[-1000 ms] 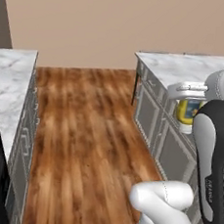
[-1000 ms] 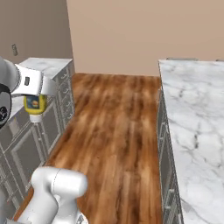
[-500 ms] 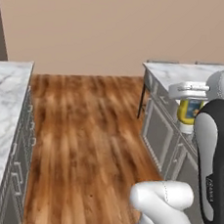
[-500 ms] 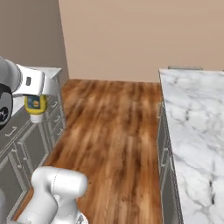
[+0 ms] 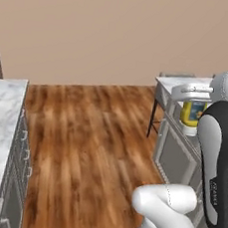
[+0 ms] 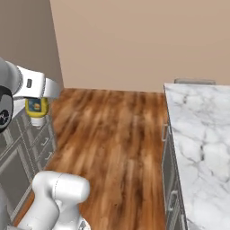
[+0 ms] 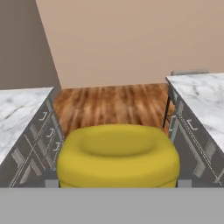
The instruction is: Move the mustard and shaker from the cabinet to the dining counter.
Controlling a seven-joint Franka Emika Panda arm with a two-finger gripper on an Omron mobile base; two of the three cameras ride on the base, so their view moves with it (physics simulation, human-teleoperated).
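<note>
The whole scene has come nearer in both base views since a second ago, so the base has been driving forward, not the things. The mustard (image 5: 192, 115) sits at the same spot against the arm throughout, at 3 o'clock in the left base view and at 9 o'clock in the right base view (image 6: 37, 109). It hangs off the floor, carried in the tool (image 7: 118, 186), whose jaws stand wide and are clenched around the bottle's body; the hand view looks straight over its yellow base (image 7: 118, 155).

A large white marble bench (image 6: 204, 148) now fills the 3 to 5 o'clock part of the right base view. This is probably the dining counter, as the top of a stool shows over its far edge. If so, the carry is nearing its set-down. The shaker would still need fetching afterwards.
</note>
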